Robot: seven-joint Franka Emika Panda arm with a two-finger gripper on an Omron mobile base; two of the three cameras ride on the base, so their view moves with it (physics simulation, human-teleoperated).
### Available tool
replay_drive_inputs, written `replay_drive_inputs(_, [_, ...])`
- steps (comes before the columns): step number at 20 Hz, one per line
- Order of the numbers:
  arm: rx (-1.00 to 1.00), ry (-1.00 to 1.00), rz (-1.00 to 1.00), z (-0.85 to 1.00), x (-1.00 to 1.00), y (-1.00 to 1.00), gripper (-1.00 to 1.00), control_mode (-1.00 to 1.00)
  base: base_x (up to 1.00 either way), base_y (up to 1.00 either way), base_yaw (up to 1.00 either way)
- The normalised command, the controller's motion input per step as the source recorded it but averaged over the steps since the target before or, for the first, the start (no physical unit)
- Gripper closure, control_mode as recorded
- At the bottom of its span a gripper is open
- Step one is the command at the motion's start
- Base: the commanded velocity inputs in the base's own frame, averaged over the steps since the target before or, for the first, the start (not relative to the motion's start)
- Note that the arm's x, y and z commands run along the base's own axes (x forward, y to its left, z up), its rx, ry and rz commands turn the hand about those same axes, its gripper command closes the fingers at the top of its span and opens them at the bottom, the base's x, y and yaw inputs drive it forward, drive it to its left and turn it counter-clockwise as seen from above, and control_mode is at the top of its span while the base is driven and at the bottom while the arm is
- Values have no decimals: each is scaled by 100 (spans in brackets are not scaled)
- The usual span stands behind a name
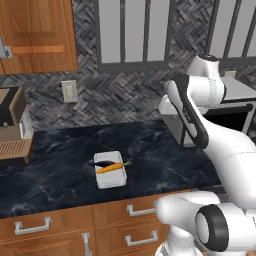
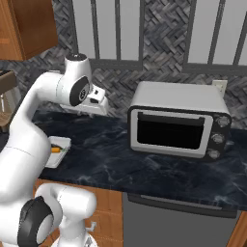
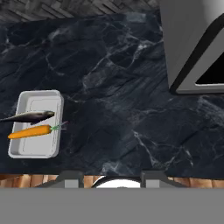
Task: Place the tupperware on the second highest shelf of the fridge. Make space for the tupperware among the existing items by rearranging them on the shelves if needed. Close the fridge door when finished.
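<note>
A white rectangular tupperware [image 1: 113,180] lies open on the black marble counter [image 1: 60,170], holding an orange carrot [image 1: 110,168] and a dark fish [image 1: 103,162]. From the hand view the tupperware [image 3: 33,147] sits at the left, with the carrot [image 3: 30,131] and fish [image 3: 31,116] lying across it. My gripper [image 3: 113,177] hangs high above the counter, to the right of the tupperware, jaws open and nothing between them. From the right base view the hand [image 2: 99,105] hovers over the counter, and a corner of the tupperware [image 2: 60,144] peeks out beside the arm.
A silver toaster oven [image 2: 178,125] stands on the counter to the right, close to the hand [image 3: 197,43]. A brown appliance [image 1: 12,132] sits at the counter's left end. Wooden drawers [image 1: 135,210] run under the front edge. Bare marble [image 3: 113,96] lies between tupperware and oven.
</note>
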Motion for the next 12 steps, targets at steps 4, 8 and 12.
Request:
replay_drive_inputs(4, [0, 0, 0, -30, -9, 0, -100, -100, 0, 0, 0])
replay_drive_inputs(8, [0, 0, 0, -56, -31, 18, -100, -100, 0, 0, 0])
replay_drive_inputs(12, [0, 0, 2, -55, -32, 44, -100, -100, 0, 0, 0])
